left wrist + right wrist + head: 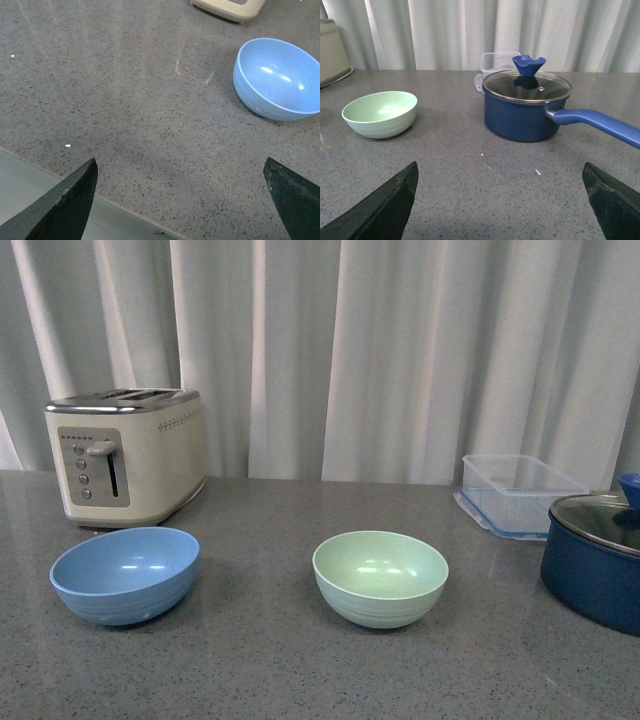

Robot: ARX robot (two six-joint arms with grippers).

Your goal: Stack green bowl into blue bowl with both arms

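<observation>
We see the green bowl [380,578] standing upright on the grey speckled countertop [280,670], its mouth facing straight up, near the middle of the front view. Being round, it has no long axis to speak of. The blue bowl [125,575] sits well apart from it on the robot's left, also upright and open to the top, just in front of a cream toaster [125,455]. Both bowls are empty. On the robot's right we find a dark blue pot [595,560] with a glass lid, and behind it a clear plastic container [520,493]. White curtains [400,350] hang behind the counter.

From the left wrist camera we see the left gripper [179,162] spread wide above bare counter, with nothing between its fingers and the blue bowl ahead of it. The right gripper [500,165] is likewise wide apart and holds nothing; the green bowl and the pot lie beyond it, and the pot's long handle points away from the green bowl.
</observation>
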